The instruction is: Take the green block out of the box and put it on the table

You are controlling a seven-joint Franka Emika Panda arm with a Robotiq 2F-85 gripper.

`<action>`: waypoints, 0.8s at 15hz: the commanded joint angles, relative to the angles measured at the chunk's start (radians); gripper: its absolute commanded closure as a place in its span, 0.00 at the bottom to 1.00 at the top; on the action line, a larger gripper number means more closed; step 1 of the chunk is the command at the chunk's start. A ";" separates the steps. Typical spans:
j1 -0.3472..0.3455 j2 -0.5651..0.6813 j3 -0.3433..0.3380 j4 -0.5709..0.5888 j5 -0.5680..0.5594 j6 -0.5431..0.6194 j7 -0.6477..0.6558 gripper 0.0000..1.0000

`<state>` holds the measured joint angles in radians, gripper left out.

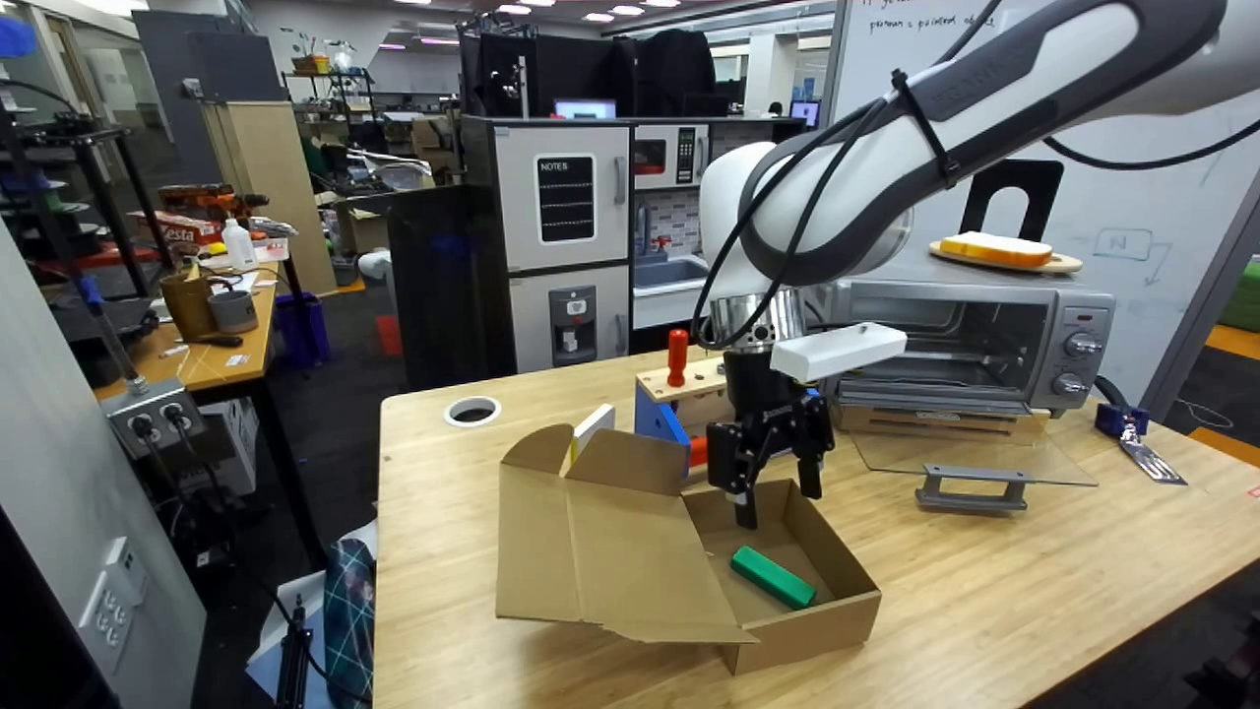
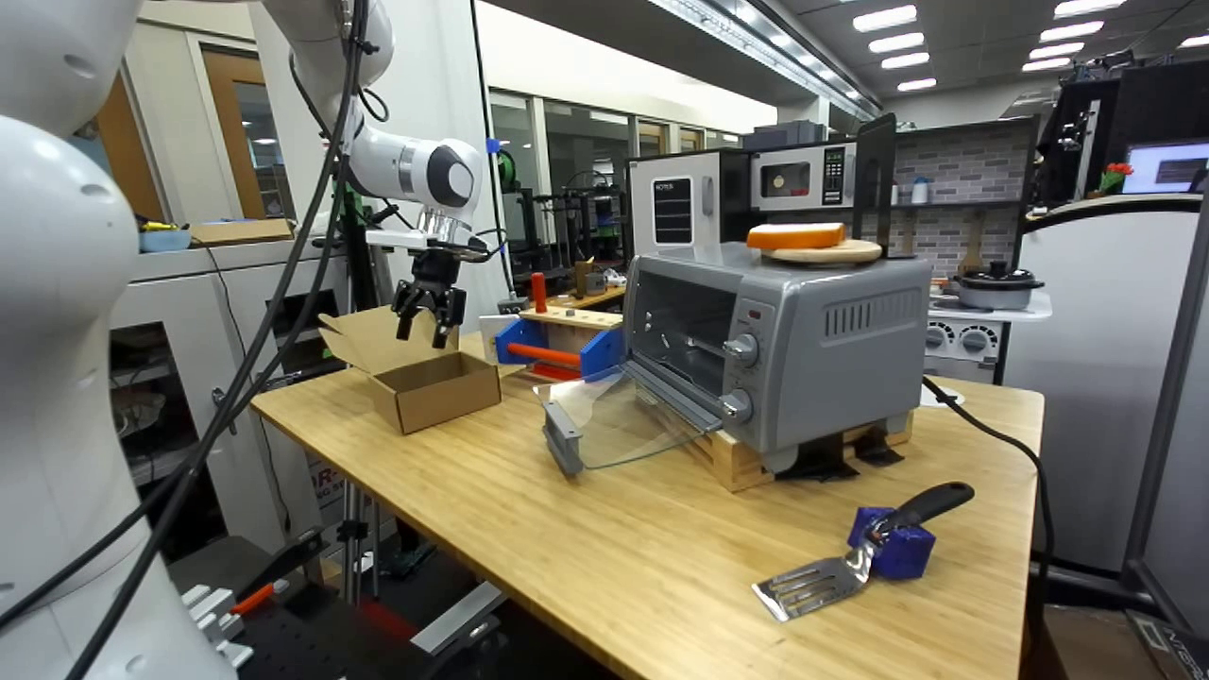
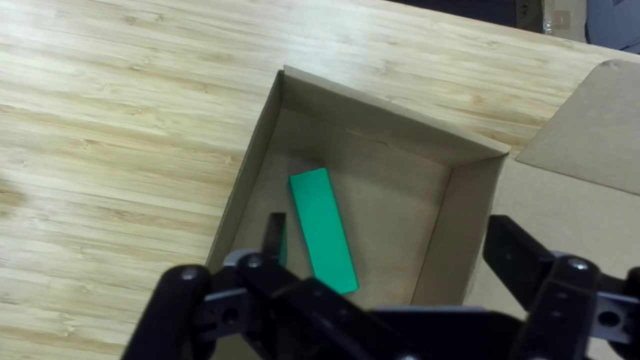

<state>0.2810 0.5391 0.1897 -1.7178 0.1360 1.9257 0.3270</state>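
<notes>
Table (image 1: 984, 601): pale wood, where my job has to end. If I let go too high above it, my load could bounce or topple.

Toaster oven (image 2: 841, 349): its lowered glass door (image 1: 994, 448) reaches out over the wood; swinging wide that way, I might knock it. What is inside I can't make out well. A bread slice (image 1: 996, 248) sits on a round board (image 1: 1065, 264) on its top.

Cardboard box (image 1: 812, 628): light, I'd guess, so catching a wall on the way up could drag the whole thing along. Its flaps (image 1: 630, 551) fold outward on one side. On its floor lies the green block (image 3: 325, 232).

My pincer (image 1: 778, 500): jaws wide apart, holding nothing, above the box. In the wrist view one finger (image 3: 517, 262) shows over the flaps just past the wall, the other over the box floor beside the green block. If I go straight down without shifting, I judge the first could land on the cardboard and crush it.

Green block: flat inside the box, askew to the walls, apart from them as far as I can see. Closing on it at a slant could make it twist or slip out; gripping off its middle could let one end dip and snag the rim.
</notes>
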 commanded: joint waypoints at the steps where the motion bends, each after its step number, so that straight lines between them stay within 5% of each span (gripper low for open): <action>1: 0.013 0.007 -0.012 0.014 -0.002 -0.010 -0.008 0.00; 12: 0.007 0.185 -0.035 0.163 -0.013 -0.052 -0.034 0.00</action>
<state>0.2855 0.6666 0.1694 -1.6422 0.1313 1.9253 0.3178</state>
